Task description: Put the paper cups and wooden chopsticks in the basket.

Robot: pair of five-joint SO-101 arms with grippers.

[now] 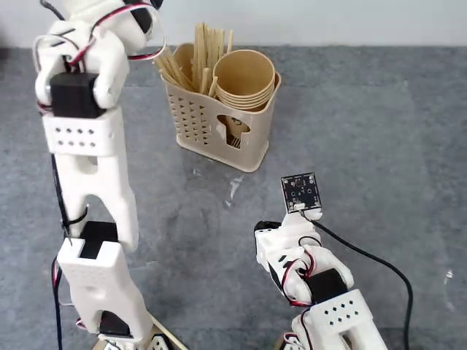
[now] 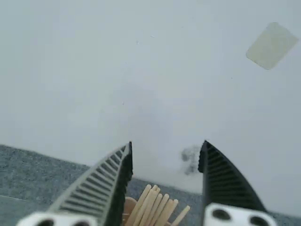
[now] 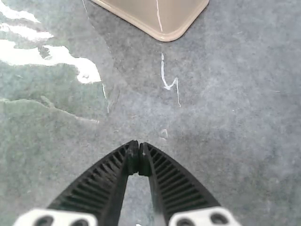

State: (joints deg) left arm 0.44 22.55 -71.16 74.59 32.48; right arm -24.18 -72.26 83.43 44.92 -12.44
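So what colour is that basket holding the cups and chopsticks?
Beige, dotted with small holes; the plastic basket shows best in the high view.

Setting: robotics lab or test bench. Evidence: grey mottled worktop (image 1: 379,131); plain white wall (image 2: 141,70) behind; left arm (image 1: 91,168) and right arm (image 1: 321,292), white-shelled, exposed wiring; bare circuit board (image 1: 300,191)

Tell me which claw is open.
The left claw, up above the chopsticks: its fingers stand well apart. The right claw, low over the table, has its tips pressed together.
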